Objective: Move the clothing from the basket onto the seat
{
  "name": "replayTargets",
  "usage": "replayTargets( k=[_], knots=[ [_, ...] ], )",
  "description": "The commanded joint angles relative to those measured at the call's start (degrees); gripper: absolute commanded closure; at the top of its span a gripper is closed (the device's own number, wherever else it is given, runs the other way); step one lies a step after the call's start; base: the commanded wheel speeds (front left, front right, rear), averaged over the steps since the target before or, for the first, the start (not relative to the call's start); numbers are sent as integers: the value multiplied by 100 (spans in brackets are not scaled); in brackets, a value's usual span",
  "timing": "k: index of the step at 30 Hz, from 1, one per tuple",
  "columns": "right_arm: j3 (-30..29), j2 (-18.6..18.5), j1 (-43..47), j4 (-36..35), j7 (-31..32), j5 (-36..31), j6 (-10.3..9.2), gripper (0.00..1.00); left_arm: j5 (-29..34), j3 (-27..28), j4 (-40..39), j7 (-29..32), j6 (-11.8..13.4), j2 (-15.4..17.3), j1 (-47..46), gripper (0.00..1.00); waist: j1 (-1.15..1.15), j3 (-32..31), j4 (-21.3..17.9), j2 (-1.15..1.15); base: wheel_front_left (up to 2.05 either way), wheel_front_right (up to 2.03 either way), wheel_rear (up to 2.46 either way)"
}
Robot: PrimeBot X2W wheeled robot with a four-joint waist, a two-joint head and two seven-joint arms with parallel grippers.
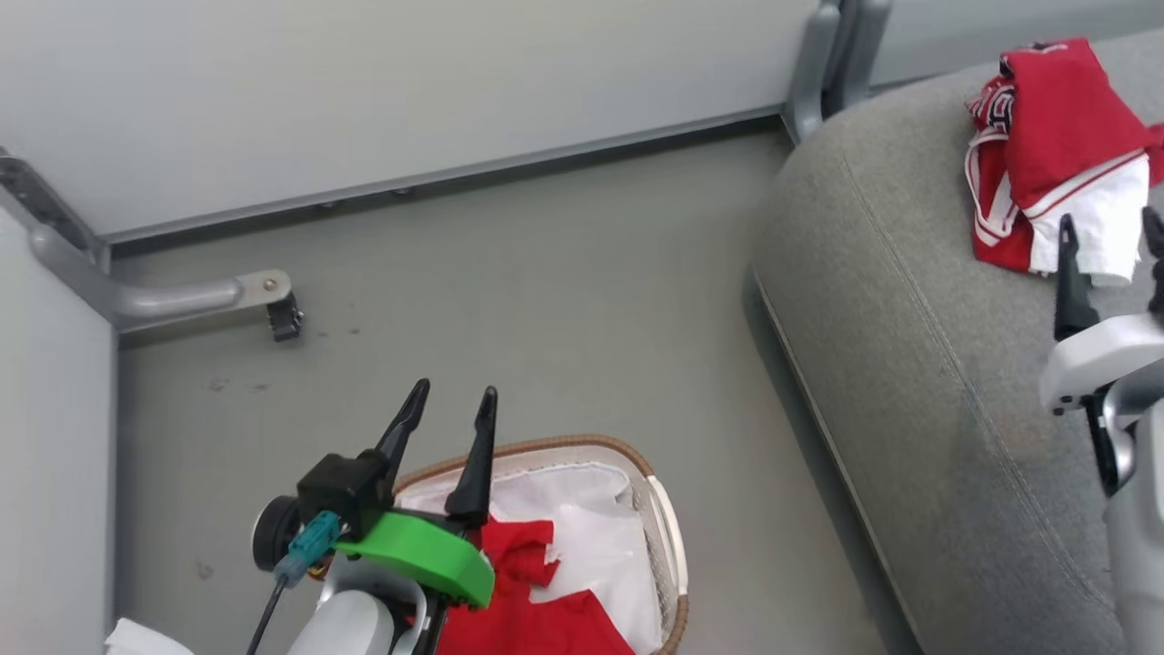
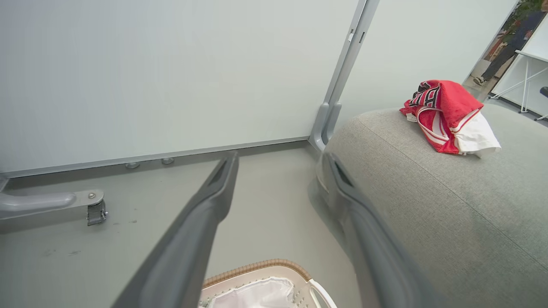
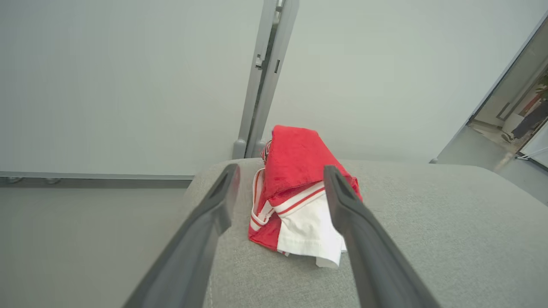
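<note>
The left gripper (image 1: 455, 391) and right gripper (image 1: 1109, 220) are hanging spread, empty. The clothing (image 1: 518, 619) lying in the basket (image 1: 668, 528) looks soft and light; pinch a raised fold.

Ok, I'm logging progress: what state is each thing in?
left gripper: open, empty
right gripper: open, empty
basket: upright, red clothing inside
red heap: crumpled on the seat, ungripped
</note>
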Motion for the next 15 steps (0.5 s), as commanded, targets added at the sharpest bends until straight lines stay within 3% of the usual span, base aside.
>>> replayTargets(
  k=[1,9,15],
  knots=[
    [25,102,215,-76,-10,20,-8,0,86,139,-36,-18,28,-17,225,0,1,-797,764,0,0,0,0],
    [354,791,845,-592,-10,308,-8,0,340,907,-280,-11,85,-119,824,0,1,-1009,1142,0,0,0,0],
    [626,995,1507,-997,-10,447,-8,0,455,1295,-395,-11,60,-230,1243,0,1,-1110,1253,0,0,0,0]
  ],
)
